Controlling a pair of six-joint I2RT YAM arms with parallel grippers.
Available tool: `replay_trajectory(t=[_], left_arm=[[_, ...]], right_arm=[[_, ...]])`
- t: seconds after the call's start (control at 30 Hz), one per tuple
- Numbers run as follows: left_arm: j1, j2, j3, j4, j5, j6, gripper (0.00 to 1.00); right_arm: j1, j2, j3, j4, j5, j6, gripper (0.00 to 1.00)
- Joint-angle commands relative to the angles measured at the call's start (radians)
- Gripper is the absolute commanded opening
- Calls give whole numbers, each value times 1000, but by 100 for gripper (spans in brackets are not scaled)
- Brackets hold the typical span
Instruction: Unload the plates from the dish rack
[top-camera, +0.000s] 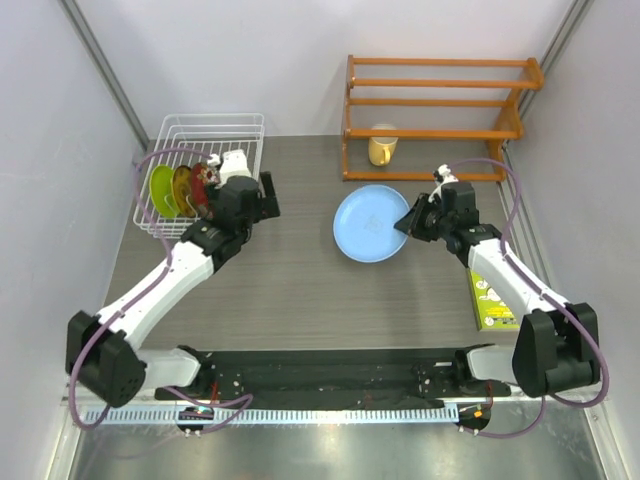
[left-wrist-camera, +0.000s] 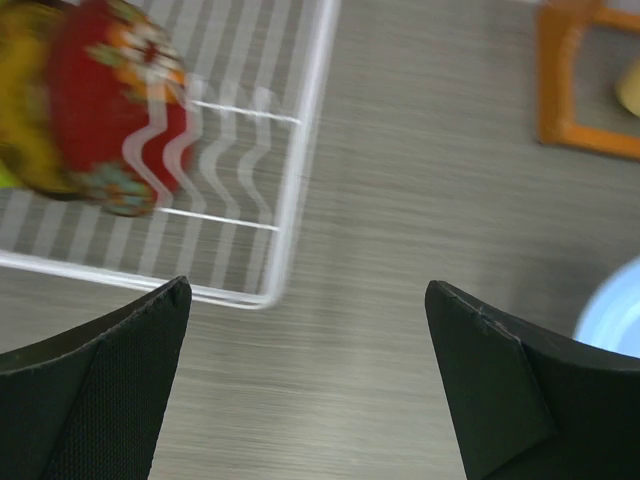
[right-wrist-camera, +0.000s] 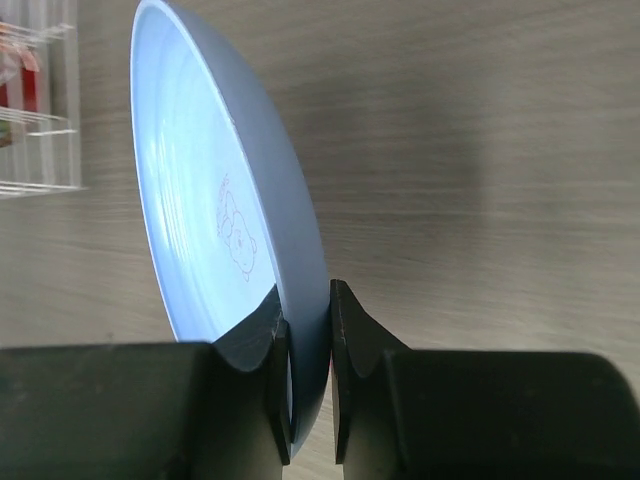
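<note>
The white wire dish rack (top-camera: 205, 135) stands at the back left. It holds three plates on edge: the lime green (top-camera: 160, 188), the yellow-orange patterned (top-camera: 181, 186) and the dark red patterned (top-camera: 203, 180). My left gripper (top-camera: 268, 198) is open and empty, just right of the rack's near right corner. In the left wrist view the open gripper (left-wrist-camera: 306, 290) hangs over bare table, with the red plate (left-wrist-camera: 110, 110) and the rack (left-wrist-camera: 300, 130) to its upper left. My right gripper (top-camera: 408, 222) is shut on the right rim of the light blue plate (top-camera: 370, 222). The right wrist view shows the gripper (right-wrist-camera: 308, 310) pinching that plate (right-wrist-camera: 200, 200).
An orange wooden tiered shelf (top-camera: 430, 110) stands at the back right, with a pale yellow mug (top-camera: 381, 148) on its lowest level. A green and white card (top-camera: 490, 300) lies by the right arm. Grey walls close in the left and right sides.
</note>
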Motion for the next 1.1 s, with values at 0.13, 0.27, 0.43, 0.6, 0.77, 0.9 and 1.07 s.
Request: replay_trajectory(t=[0.13,0.27,0.43,0.6,0.77,0.9,1.07], left_arm=[[111,-137,-34,75,-301,212,100],[226,-112,-37,87,-234,219,99],[316,-36,-65,143,-176,242,100],[339,36,-71,190,-133,241,98],[349,119,-56,261,-124,262,92],[372,228,16,305,-136,278,90],[395,322,76,311,-119,276,80]], right_arm=[[-8,165,-20,-29,17,-61,1],[-12,216,-16,3,26,-64,6],[-18,271,3,-7,69,-69,49],[-21,267,21,-69,209,-84,69],[-20,202,46,-147,327,-131,71],[-21,124,63,-188,381,-156,75],[-21,47,76,-216,402,-154,77]])
